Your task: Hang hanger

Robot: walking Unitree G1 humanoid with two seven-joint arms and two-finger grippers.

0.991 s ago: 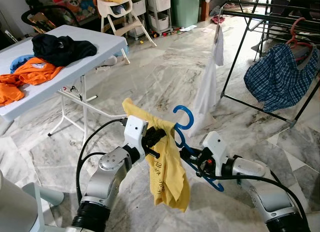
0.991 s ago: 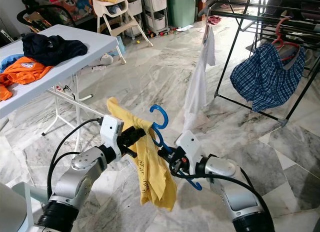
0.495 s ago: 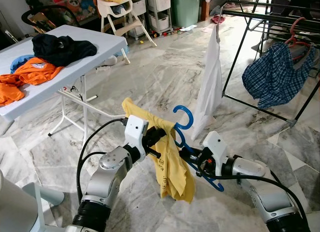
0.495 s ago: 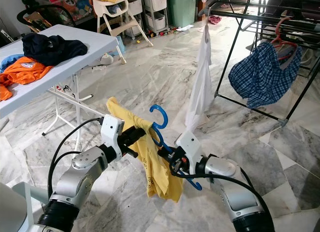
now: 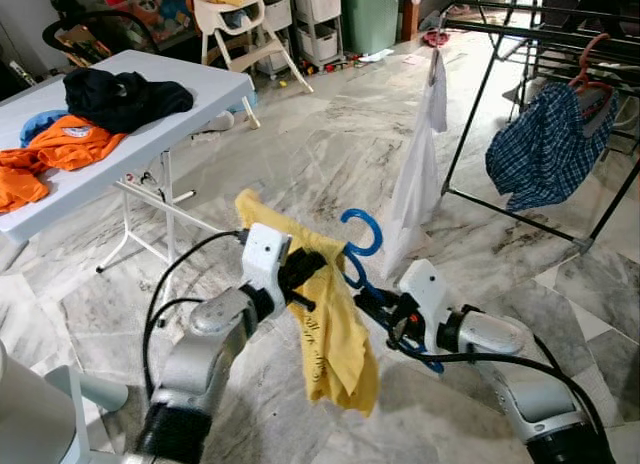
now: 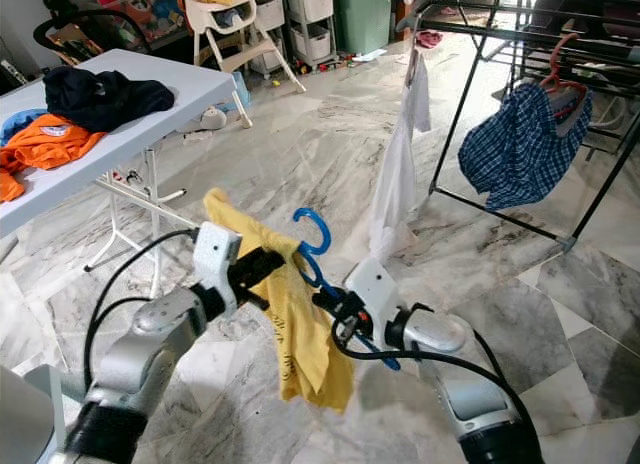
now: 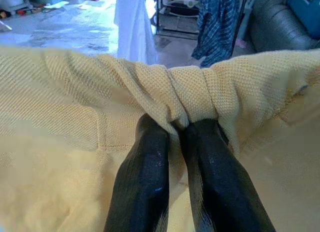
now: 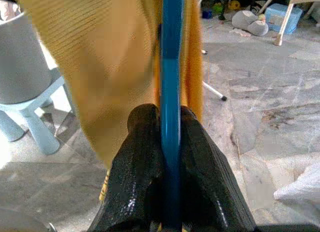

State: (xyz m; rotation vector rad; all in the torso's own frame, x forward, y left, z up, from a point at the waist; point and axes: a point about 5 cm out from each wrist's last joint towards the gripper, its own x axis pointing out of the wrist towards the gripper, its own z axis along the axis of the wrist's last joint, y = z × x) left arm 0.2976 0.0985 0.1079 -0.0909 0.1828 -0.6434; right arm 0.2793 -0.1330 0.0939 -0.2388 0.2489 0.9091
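Your right gripper has its fingers pinching the blue hanger, the bar clamped flat between them. Your left gripper has its fingers pressed together on a bunched fold of the yellow shirt. In the eye views the two grippers sit close together in front of you, left gripper at the shirt's upper edge and right gripper just to its right on the hanger, whose hook curls up between them. The yellow shirt hangs down from there above the marble floor; it looks partly draped over the hanger, though the folds hide how far. Far right stands the drying rack with a white garment and a plaid shirt. Far left, the white tabletop carries orange clothes and a dark garment.
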